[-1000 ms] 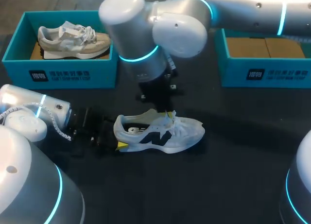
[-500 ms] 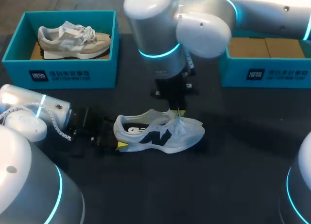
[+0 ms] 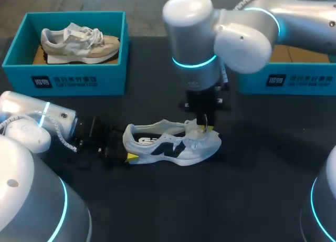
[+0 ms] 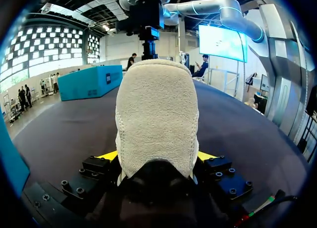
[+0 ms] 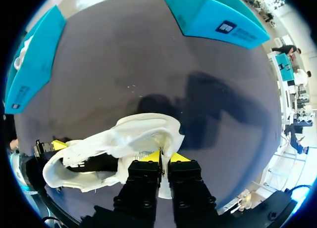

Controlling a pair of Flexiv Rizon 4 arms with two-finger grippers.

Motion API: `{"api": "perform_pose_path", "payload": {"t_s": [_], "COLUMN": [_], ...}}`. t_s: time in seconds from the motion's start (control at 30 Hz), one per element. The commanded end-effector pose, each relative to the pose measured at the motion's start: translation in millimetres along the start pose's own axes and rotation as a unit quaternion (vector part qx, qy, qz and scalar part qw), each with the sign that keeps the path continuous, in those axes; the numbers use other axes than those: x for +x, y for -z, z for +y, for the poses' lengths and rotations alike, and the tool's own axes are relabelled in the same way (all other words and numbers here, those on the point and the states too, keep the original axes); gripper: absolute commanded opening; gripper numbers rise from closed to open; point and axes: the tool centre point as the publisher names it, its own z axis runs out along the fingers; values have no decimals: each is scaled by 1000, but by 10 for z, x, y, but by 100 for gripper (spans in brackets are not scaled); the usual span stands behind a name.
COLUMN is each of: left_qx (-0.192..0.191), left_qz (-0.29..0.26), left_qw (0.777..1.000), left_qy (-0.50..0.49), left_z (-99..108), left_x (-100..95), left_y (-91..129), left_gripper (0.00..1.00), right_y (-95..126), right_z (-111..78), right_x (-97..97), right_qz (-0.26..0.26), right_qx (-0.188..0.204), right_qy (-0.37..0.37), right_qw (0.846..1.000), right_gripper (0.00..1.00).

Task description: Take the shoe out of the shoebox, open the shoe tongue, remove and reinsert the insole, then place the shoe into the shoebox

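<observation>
- Head camera: high behind the robot, looking down on the whole table (image 3: 252, 200).
- Left wrist camera: low, right behind the heel of the shoe (image 4: 156, 119), looking along it.
- Right wrist camera: close above that same shoe, looking down.

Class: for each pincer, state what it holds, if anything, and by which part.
Left pincer: the white sneaker, clamped at its heel. Right pincer: the same sneaker, pinched at the tongue.
</observation>
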Motion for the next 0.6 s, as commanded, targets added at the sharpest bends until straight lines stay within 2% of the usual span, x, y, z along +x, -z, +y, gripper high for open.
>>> {"api": "perform_pose_path", "payload": {"t_s": [0.03,0.13,0.17,0.47,0.6], "left_qx": [-1,-1,-1,-1,-1], "left_qz": [1,1,1,1,1], "left_qw": [1000,1000,1000,1000,1000], "left_qy": [0,0,0,0,0], "left_z": [22,22,22,22,22], "left_x": [-8,-8,-8,-8,-8], "left_y": [-21,-21,-21,-21,-21], "left_gripper": [0,0,0,0,0], "right_y": [-166,-229,-248,-342,-304], "right_z": [-18,-17,-17,-32,-42], "right_x": [-49,-49,-48,-29,-46], "right_qz": [21,23,23,23,22], "right_qx": [3,7,9,18,17], "right_qy": [-46,-49,-50,-55,-56], "right_qw": [999,999,998,998,998], "right_gripper": [21,35,36,39,39]}}
